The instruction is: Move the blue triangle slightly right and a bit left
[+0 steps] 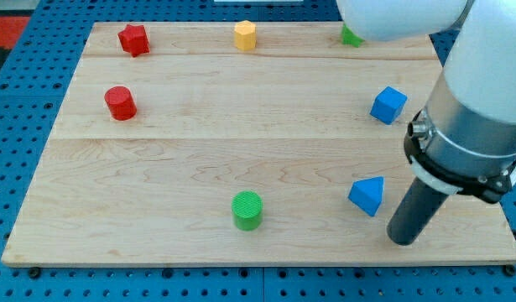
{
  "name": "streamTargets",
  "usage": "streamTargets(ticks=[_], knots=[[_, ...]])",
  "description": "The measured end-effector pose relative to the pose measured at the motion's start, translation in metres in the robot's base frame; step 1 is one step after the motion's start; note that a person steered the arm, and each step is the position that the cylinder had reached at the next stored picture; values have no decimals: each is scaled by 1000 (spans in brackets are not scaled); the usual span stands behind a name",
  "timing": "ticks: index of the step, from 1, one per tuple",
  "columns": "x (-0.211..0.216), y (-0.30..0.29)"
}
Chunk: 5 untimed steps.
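Note:
The blue triangle (367,195) lies on the wooden board (199,151) at the view's lower right. My tip (402,240) rests on the board just right of and below the triangle, a small gap apart from it. The dark rod rises up to the right into the white arm, which covers the view's upper right.
A blue cube (388,105) sits above the triangle. A green cylinder (247,210) stands at bottom centre. A red cylinder (120,102) and a red star-like block (133,39) are at upper left. A yellow hexagon (245,35) is at top centre. A green block (351,36) is partly hidden by the arm.

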<state>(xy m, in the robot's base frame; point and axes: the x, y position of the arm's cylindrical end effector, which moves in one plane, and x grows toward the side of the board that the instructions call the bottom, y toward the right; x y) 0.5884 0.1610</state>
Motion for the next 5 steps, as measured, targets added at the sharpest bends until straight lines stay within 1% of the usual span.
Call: streamTargets(ticks=[1, 2, 3, 5], knots=[[-17, 3], [-57, 1], [-62, -55], [-45, -45]])
